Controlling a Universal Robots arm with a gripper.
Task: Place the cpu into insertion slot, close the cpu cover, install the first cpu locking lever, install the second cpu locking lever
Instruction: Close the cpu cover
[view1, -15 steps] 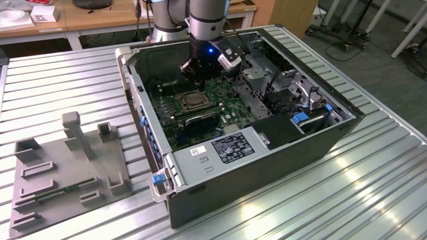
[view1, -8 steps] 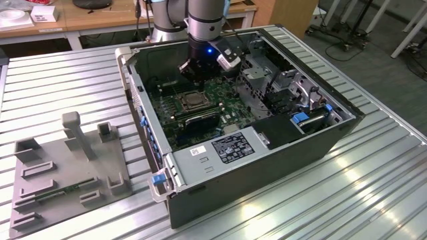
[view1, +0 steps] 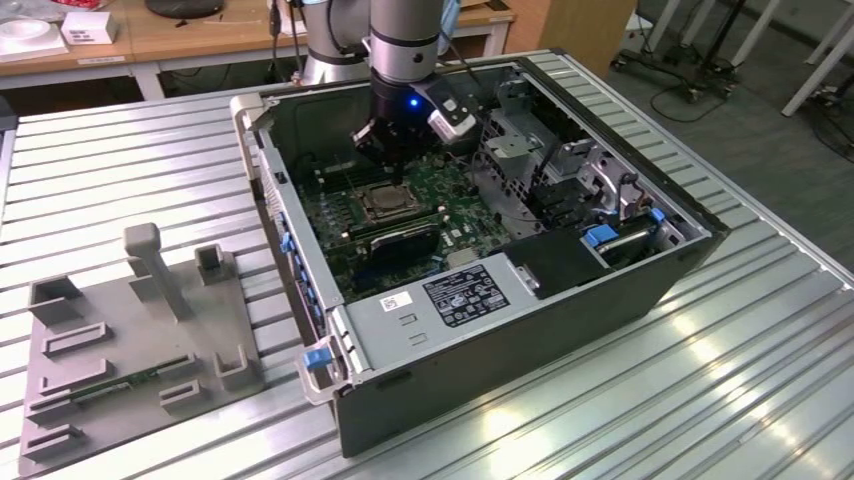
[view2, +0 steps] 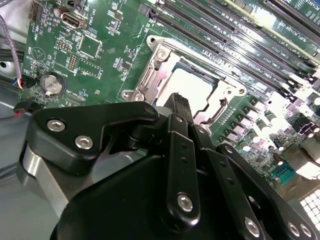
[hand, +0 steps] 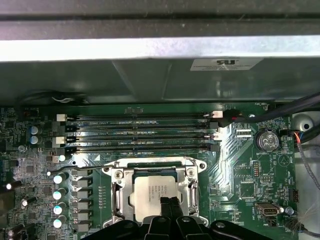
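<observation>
you've got the gripper (hand: 170, 201) inside the open pc case (view1: 507, 390), low over the green board (hand: 245, 175). fingertips are pinched together w/ nothing between them, and the tips sit over one edge of the cpu (hand: 150, 192). can't tell from either wrist view if they actually touch it. the cpu lies flat in the insertion slot (view1: 383, 203), just beside the long black mem slots (hand: 140, 132). the cpu cover (hand: 120, 200) is down flat around the chip, w/ the chip's top showing thru its window.
</observation>
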